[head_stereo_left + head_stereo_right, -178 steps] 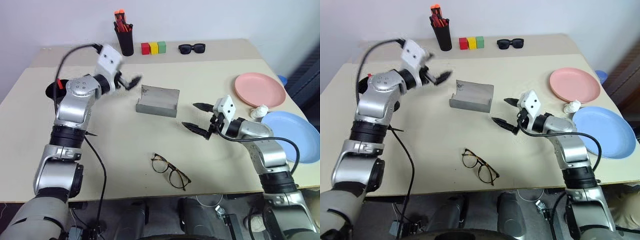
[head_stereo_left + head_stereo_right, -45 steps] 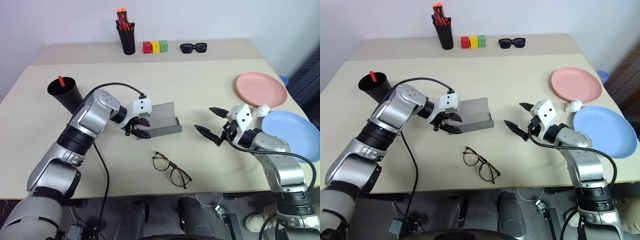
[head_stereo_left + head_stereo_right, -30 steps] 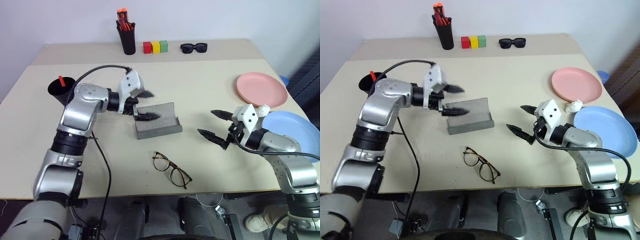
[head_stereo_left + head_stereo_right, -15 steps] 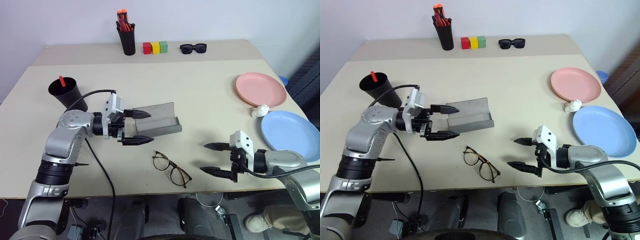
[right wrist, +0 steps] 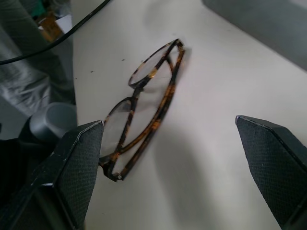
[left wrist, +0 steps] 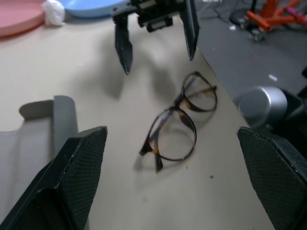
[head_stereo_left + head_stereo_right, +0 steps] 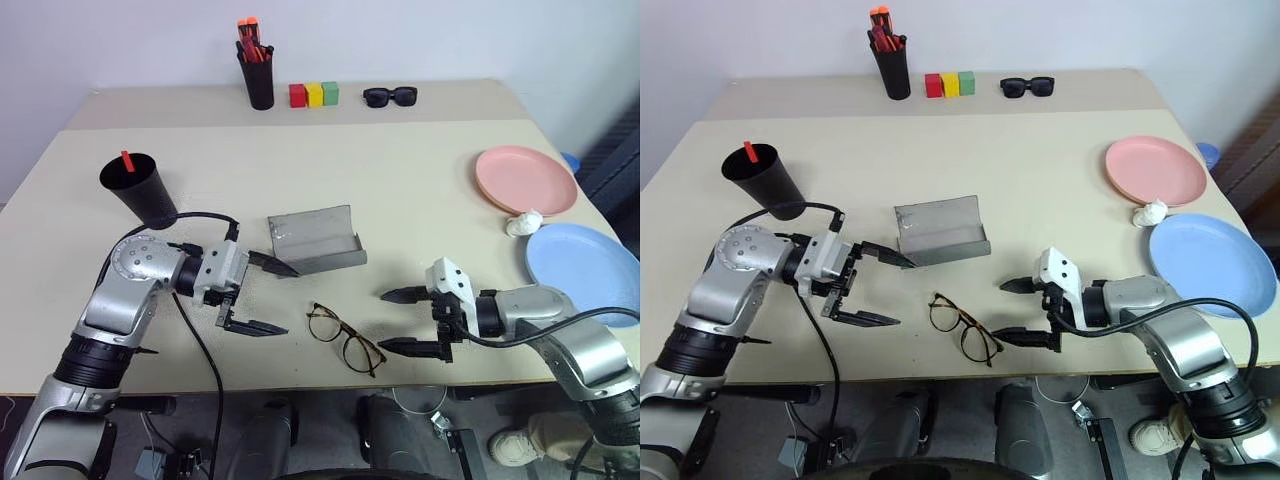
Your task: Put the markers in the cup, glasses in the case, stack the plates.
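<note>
Surface: a beige table [image 7: 420, 200] stands against a pale wall.
Head view, left side: the left gripper [image 7: 262, 296] hangs just above the table with its two black fingers spread wide, holding nothing. The open grey case [image 7: 312, 239] sits just beyond its upper finger, apart from it. The black cup [image 7: 139, 189], with a red marker [image 7: 126, 160] standing in it, is behind the left arm, well apart from the fingers.
Head view, middle: the glasses [image 7: 343, 338] lie folded on the table between the two grippers, near the front edge, touched by neither.
Head view, right side: the right gripper [image 7: 402, 321] faces the left one, fingers wide apart and empty, its tips just beside the glasses. The pink plate [image 7: 527, 179] and the blue plate [image 7: 580, 271] lie side by side, unstacked, well behind and outward of the right arm, a crumpled white wad [image 7: 524, 223] between them.
Head view, back edge: a black pen cup [image 7: 260, 82] of orange-red pens, three coloured blocks [image 7: 313, 95] and black sunglasses [image 7: 389, 96].
Left wrist view: the glasses lie ahead between the fingers [image 6: 79, 163], with the right gripper beyond them.
Right wrist view: the glasses lie closer to one finger [image 5: 79, 163], lenses flat on the table.
</note>
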`<state>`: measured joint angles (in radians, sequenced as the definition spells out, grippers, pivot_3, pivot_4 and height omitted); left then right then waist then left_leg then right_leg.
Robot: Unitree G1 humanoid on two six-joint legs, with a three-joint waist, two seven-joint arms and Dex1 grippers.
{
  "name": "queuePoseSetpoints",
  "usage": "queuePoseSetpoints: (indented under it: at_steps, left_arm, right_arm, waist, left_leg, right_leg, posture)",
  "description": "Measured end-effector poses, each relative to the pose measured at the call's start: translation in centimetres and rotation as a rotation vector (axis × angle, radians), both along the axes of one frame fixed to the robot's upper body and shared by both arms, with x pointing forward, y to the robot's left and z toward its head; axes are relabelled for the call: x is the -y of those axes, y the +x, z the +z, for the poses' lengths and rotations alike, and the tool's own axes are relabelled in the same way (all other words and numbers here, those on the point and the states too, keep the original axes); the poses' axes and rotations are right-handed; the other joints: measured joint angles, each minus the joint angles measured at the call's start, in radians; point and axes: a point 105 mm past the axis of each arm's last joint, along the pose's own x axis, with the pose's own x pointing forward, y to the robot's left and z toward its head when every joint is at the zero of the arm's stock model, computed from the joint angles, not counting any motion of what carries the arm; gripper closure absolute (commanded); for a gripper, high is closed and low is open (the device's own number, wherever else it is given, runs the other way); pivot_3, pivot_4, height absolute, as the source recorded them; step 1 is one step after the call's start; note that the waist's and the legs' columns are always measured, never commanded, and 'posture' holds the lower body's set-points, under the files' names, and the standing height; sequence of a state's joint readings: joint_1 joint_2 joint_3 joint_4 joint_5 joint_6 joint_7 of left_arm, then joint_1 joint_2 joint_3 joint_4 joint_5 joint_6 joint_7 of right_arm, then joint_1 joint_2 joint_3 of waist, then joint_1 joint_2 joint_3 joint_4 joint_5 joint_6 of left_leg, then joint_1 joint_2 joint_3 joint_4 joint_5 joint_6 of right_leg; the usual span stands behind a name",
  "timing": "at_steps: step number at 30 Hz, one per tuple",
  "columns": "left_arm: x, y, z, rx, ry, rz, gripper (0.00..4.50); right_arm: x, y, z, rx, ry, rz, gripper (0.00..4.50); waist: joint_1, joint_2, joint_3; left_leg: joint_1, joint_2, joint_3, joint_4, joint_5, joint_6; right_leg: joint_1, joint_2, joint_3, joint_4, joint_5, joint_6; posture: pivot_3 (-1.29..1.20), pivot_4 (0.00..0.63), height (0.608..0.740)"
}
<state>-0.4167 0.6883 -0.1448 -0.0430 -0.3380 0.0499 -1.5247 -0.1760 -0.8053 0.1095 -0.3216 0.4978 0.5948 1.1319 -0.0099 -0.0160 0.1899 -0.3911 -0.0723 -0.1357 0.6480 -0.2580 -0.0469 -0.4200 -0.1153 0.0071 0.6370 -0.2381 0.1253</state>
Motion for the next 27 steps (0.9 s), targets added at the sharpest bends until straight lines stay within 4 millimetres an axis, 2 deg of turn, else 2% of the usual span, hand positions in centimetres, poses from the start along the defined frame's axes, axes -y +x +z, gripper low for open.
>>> queuePoseSetpoints:
  at_steps: [14,19,27]
  left_arm:
    - [1.6,1.2,-1.1,0.029,0.008,-0.041,0.05]
    - [2.1,1.4,-0.9,0.045,0.000,-0.045,0.05]
    - [2.5,1.2,-1.1,0.037,0.005,-0.067,0.05]
  right_arm:
    - [-0.9,0.0,0.0,-0.112,-0.005,0.032,0.00]
    - [-1.8,0.2,-1.3,-0.157,-0.007,0.039,0.00]
    - [-2.7,0.6,-1.5,-0.168,-0.020,0.068,0.00]
  waist:
    - [-0.002,0.000,0.000]
    - [-0.002,0.000,0.000]
    - [-0.002,0.000,0.000]
  left_leg:
    - [0.000,0.000,0.000,0.000,0.000,0.001]
    - [0.000,0.000,0.000,0.000,0.000,0.001]
    - [0.000,0.000,0.000,0.000,0.000,0.001]
  right_leg:
    - [0.001,0.001,0.000,-0.002,0.001,0.000]
    - [0.001,0.000,0.000,-0.002,0.001,0.000]
    - [0.001,0.001,-0.001,-0.002,0.001,0.000]
  posture:
    - [0.00,0.150,0.740]
    - [0.00,0.150,0.740]
    - [0.00,0.150,0.740]
